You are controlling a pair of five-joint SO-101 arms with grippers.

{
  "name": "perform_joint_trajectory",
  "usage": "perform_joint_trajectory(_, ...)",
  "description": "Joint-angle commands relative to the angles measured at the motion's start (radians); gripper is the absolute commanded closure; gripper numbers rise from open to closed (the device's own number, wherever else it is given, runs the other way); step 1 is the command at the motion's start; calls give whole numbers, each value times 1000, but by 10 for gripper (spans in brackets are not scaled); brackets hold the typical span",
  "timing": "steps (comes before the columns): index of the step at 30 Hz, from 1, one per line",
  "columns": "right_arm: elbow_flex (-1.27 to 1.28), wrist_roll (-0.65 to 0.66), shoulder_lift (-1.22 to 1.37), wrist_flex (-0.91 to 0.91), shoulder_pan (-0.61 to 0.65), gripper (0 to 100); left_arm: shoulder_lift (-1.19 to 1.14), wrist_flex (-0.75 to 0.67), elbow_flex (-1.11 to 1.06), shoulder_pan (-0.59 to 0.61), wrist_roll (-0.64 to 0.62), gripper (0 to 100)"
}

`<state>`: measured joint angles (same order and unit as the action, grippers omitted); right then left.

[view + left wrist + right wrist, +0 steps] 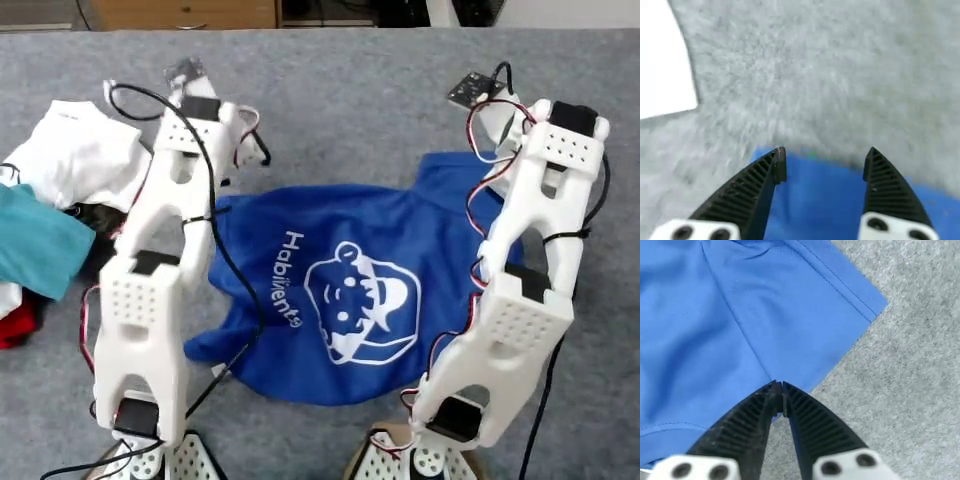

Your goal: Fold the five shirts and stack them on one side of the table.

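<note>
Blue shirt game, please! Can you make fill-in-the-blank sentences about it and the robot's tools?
The picture printed on the blue shirt is ____.
The left tool is ____ over the shirt's edge.
The right tool is ____ on the shirt.
Missing words: white, open, shut.

The left arm [150, 300] and right arm [525, 300] hide parts of the blue shirt [350, 210]. On the surface [350, 100], the left-edge pile [70, 160] is cut off, its red cloth [15, 320] mostly buried.

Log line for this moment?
blue shirt: spread; left gripper: open over its edge; right gripper: shut at edge; shirt pile: left side
</note>
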<state>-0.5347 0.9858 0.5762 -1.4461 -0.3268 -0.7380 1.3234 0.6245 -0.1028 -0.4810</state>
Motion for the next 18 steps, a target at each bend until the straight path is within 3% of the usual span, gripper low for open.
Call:
perform_joint_trajectory(1,-50,11,-10,17,18,987,-97,-51,58,8,-17,740)
perform_joint_trajectory(3,-50,12,-10,18,19,987,-150,-5,84,6,-17,740)
perform_joint_trajectory(11,-50,12,-7,20,21,987,-148,431,420,5,-15,740)
perform_joint_trajectory(18,-50,12,-7,20,19,987,-65,439,370,-26,-8,740)
